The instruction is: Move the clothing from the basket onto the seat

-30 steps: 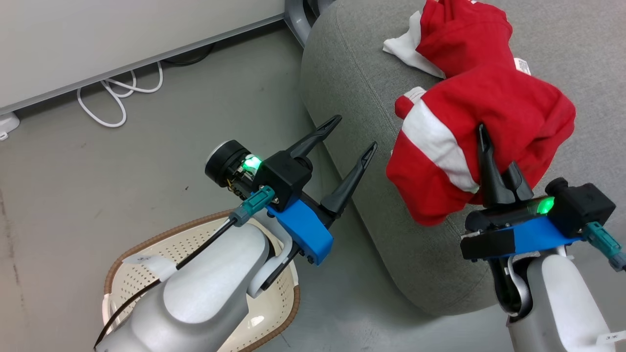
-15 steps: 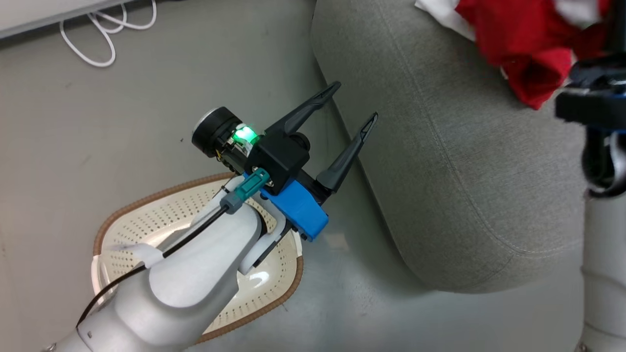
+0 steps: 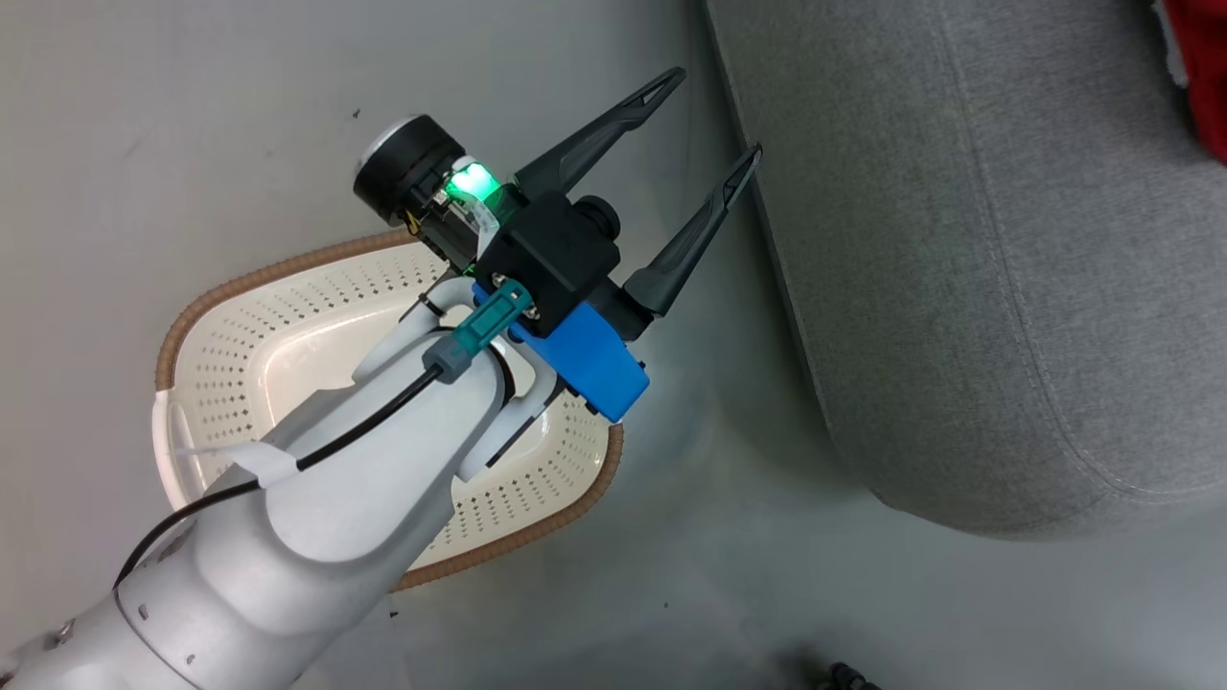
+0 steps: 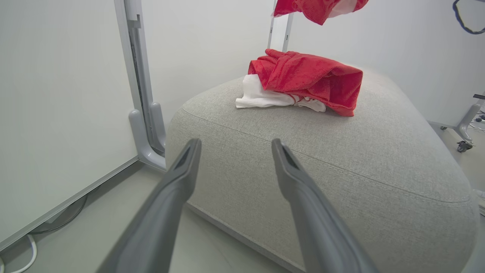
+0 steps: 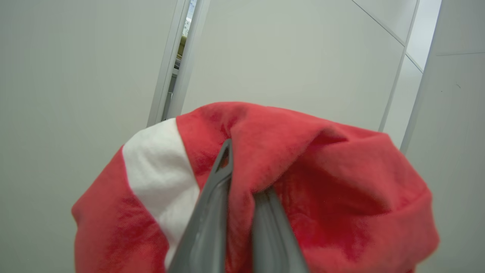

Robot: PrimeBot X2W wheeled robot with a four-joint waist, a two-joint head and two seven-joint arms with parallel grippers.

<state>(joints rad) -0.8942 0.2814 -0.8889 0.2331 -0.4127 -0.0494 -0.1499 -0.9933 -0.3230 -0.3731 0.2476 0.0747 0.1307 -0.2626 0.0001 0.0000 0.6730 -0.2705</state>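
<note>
My left gripper (image 3: 714,120) stands open above the floor, between the basket (image 3: 240,287) and the seat (image 3: 959,240). The cream basket's visible inside is bare; my left forearm covers part of it. In the left wrist view the open left gripper (image 4: 235,144) points at the grey seat (image 4: 322,170), where one red and white piece of clothing (image 4: 303,77) lies bunched. A second red piece (image 4: 314,7) hangs above it at the top edge. My right gripper (image 5: 244,170) is shut on that red clothing (image 5: 341,170), which drapes over its fingers. A red sliver of clothing (image 3: 1203,96) shows at the head view's right edge.
Grey floor surrounds the basket and the seat's rounded corner. A white wall panel with a grey post foot (image 4: 146,129) stands left of the seat, a white cable (image 4: 22,261) below it. A wheeled frame leg (image 4: 464,132) sits to the seat's right.
The head camera has swung down, shifting basket and seat in view. My right gripper has lifted its red garment up and out past the head view's upper right. The left gripper stays open.
</note>
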